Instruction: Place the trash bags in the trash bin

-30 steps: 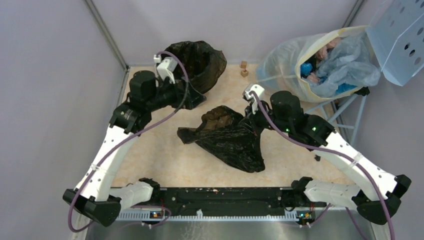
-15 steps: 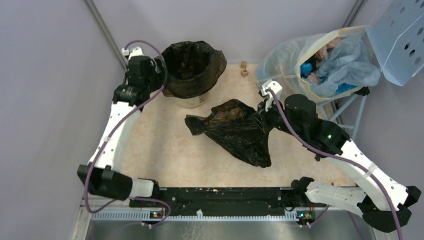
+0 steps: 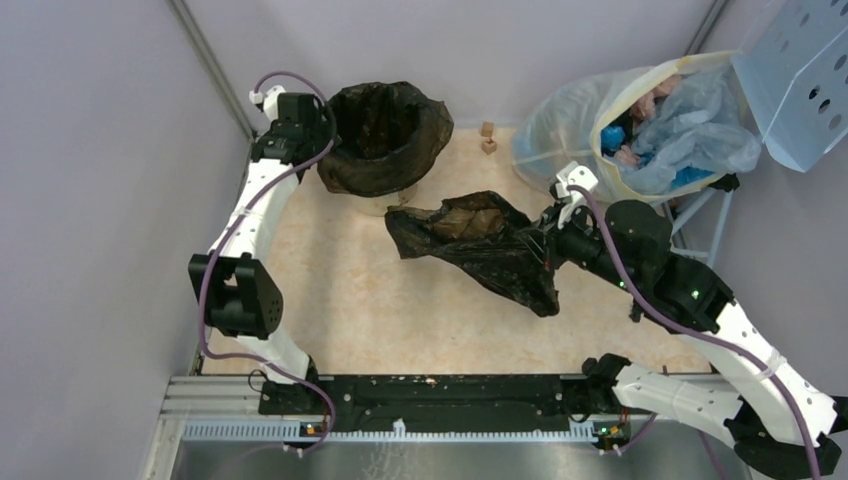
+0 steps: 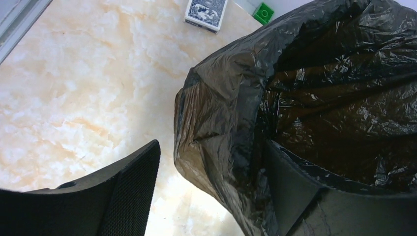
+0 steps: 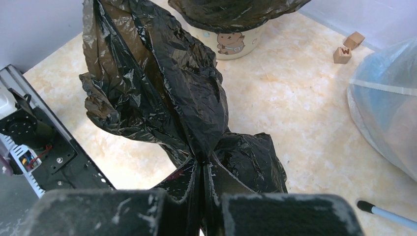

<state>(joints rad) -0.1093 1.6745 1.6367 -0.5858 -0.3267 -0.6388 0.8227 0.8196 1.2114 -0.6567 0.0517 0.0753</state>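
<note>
Though its black liner (image 4: pixel 221 108) hides most of the bin (image 3: pixel 385 205), the cream base shows at the back of the table (image 3: pixel 330 300), just left of centre. Right of it lies the bag (image 3: pixel 470 235), its long axis running left-right. The bag's right end is pinched between the right gripper's (image 5: pixel 201 169) closed fingers. The left gripper's (image 4: pixel 211 152) fingers stand apart, straddling the liner's rim.

The left arm (image 3: pixel 245 215) stretches far forward along the left side, with its elbow folded low near the base. At its far end the left gripper (image 4: pixel 211 147) has its jaws spread wide and clamps nothing. The right arm (image 3: pixel 700 300) angles inward toward the middle, and the right gripper (image 5: pixel 201 187) has its fingers pinched tight on a trash bag (image 5: pixel 162 88).
</note>
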